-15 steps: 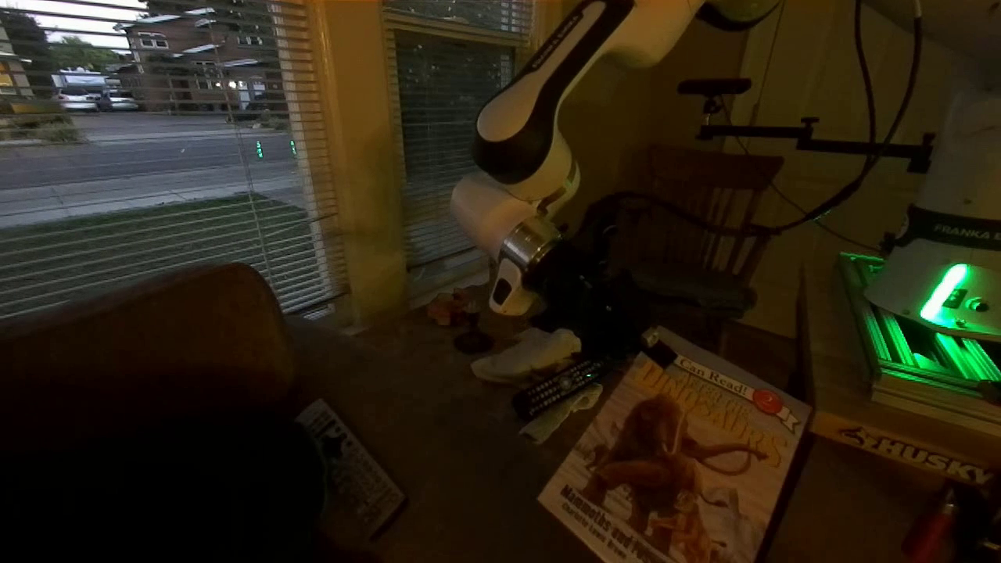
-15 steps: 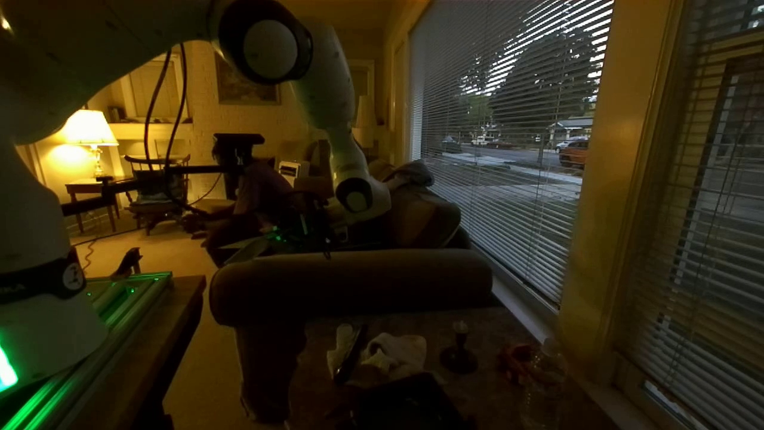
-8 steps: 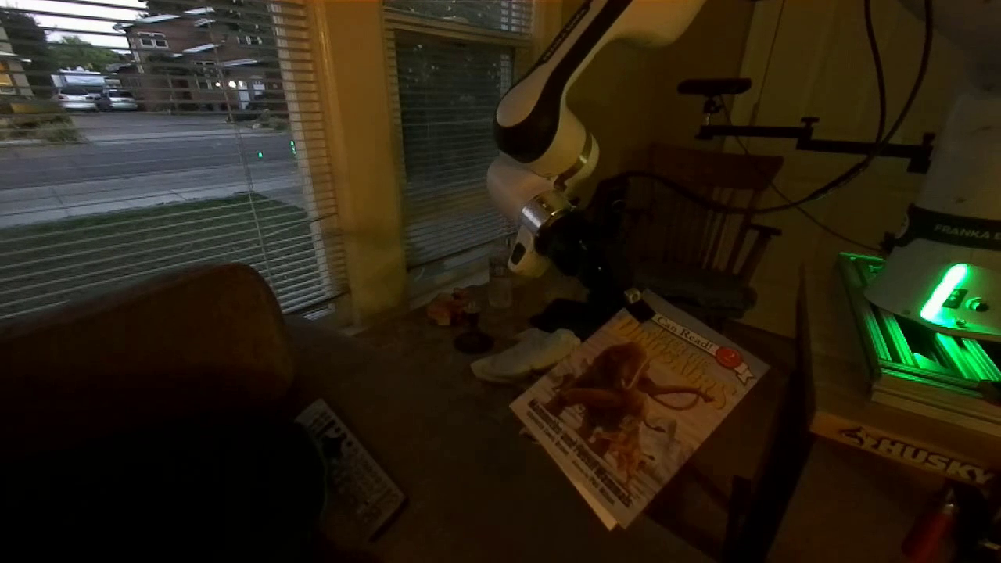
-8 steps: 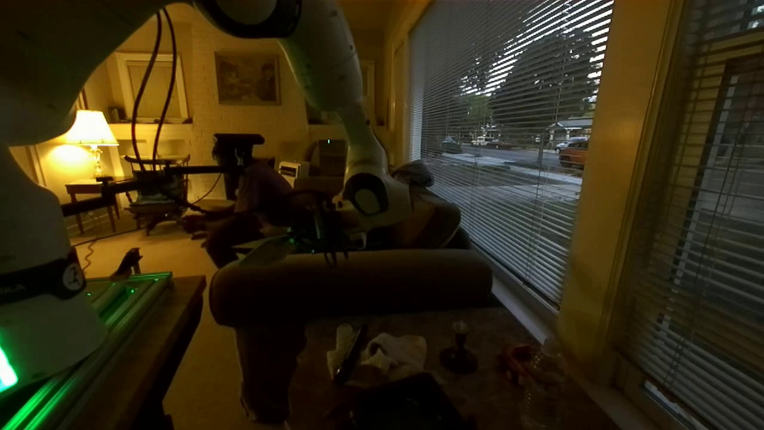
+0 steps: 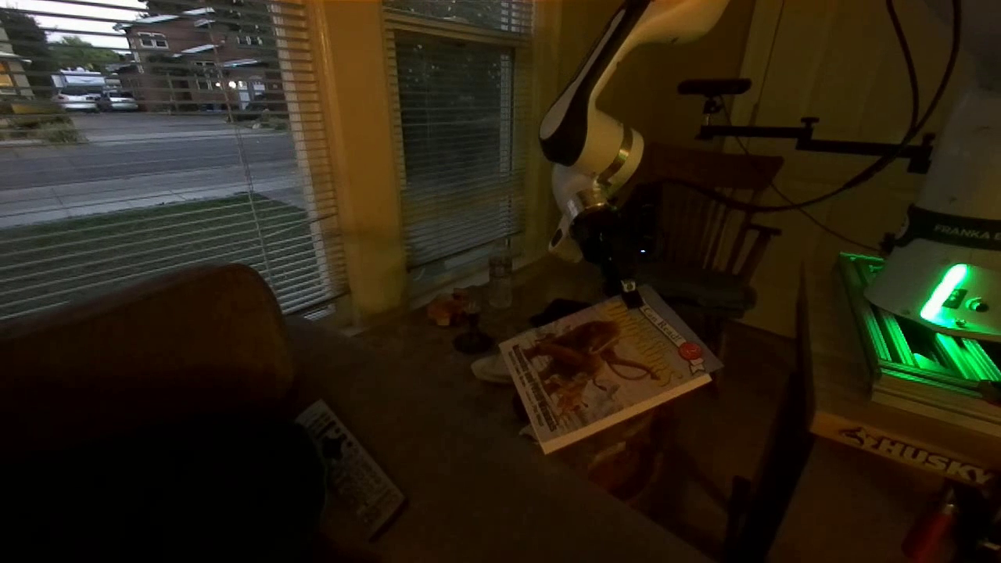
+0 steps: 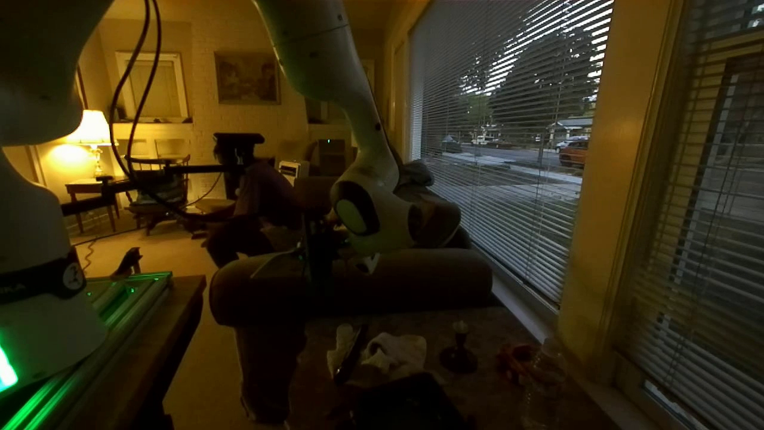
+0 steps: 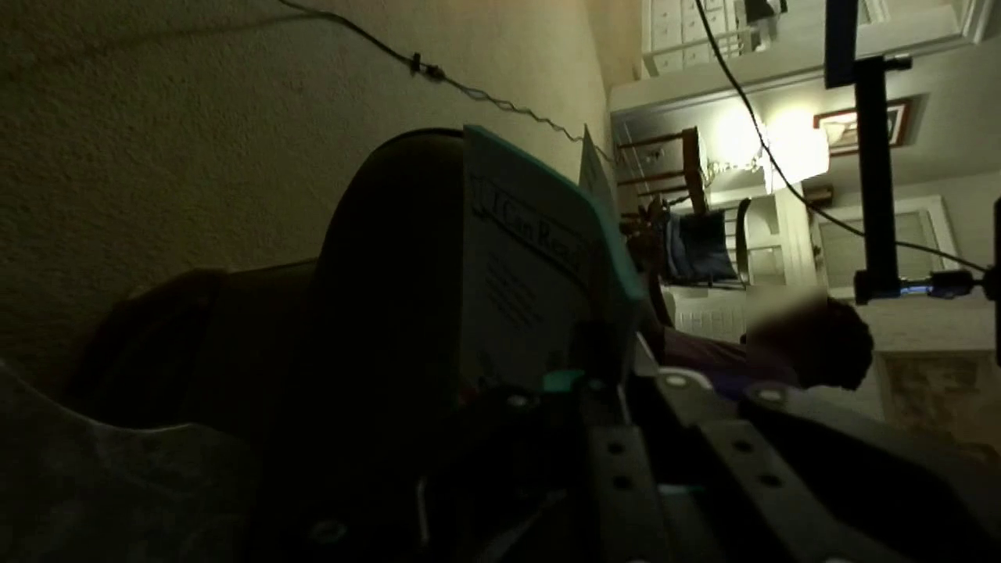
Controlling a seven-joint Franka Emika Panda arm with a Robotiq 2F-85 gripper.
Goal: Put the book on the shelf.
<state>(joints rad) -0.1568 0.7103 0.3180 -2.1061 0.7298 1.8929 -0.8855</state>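
The book (image 5: 598, 367) has a whitish cover with a red-orange mammoth picture. It hangs tilted in the air, cover facing the camera in an exterior view. My gripper (image 5: 630, 294) is shut on its top edge near a corner. In an exterior view the gripper (image 6: 319, 254) is a dark shape in front of the sofa arm, and the book (image 6: 274, 260) shows only as a thin pale edge. In the wrist view the book (image 7: 524, 274) shows its pale "I Can Read" side, its covers slightly spread, between the dark gripper fingers (image 7: 610, 356). I cannot make out a shelf.
A table below holds a white cloth (image 6: 397, 352), a remote (image 6: 351, 353), a candle holder (image 6: 459, 352), a red-orange object (image 5: 447, 308) and a clear bottle (image 5: 500, 281). A sofa arm (image 6: 358, 280) stands beside it. A pale book with dark lettering (image 5: 356, 469) lies nearby. A person (image 6: 262, 203) sits behind.
The gripper has carried the book away from the camera in an exterior view, and the book has turned flatter. It now covers the remote and much of the cloth there. The grip is unchanged.
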